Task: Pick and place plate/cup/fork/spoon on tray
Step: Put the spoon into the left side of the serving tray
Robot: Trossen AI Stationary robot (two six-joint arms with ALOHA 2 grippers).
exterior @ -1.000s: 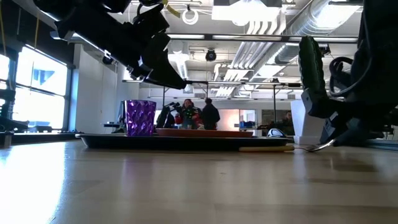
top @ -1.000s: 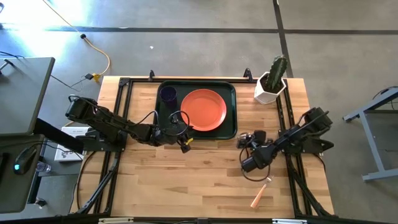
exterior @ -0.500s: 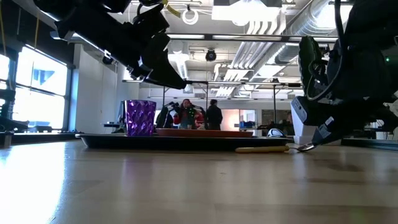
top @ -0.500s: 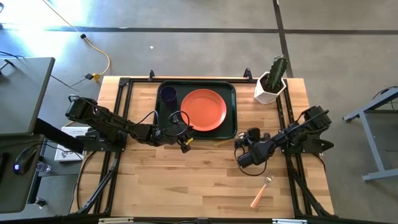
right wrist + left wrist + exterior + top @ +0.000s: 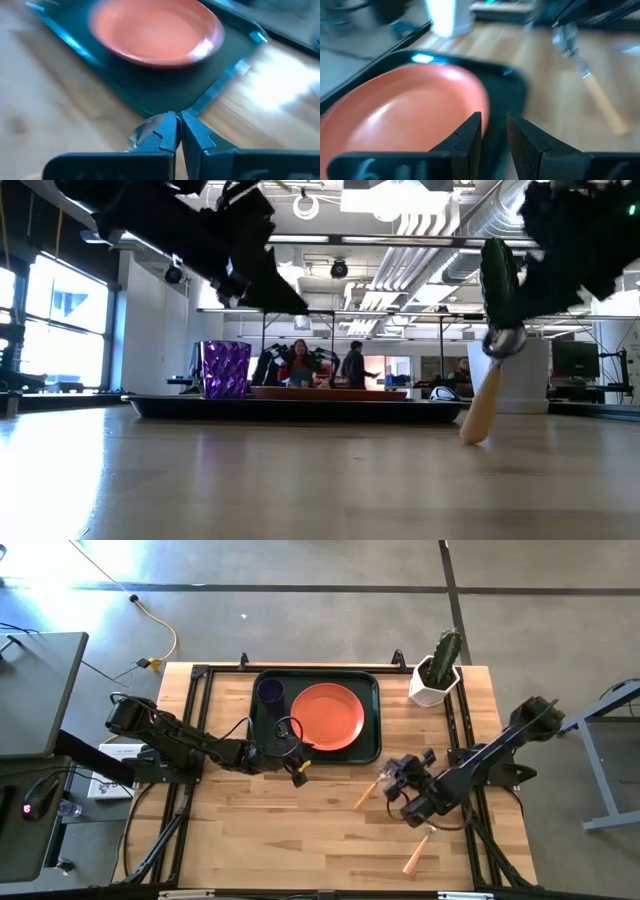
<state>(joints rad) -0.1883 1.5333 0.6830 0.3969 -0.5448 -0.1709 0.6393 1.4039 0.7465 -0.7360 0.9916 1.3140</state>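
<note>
- Low view: right gripper (image 5: 505, 340) clamped on silver bowl of small wooden-handled spoon (image 5: 482, 402), handle hanging down, tip at or just above wooden table (image 5: 300, 830), near dark green rectangular tray (image 5: 372, 740).
- Small wooden-handled fork (image 5: 417, 852) lies on table, farther from tray than spoon.
- Round orange-red plate (image 5: 326, 716) and dark purple cup (image 5: 270, 691) already sit on tray.
- Left gripper (image 5: 493, 137) hovers at tray's near edge, fingers slightly apart, holding nothing.
- Step tip: lift spoon clear of tray rim, carry to bare strip beside plate, lower flat before release; grip on bowl looks slippery.
</note>
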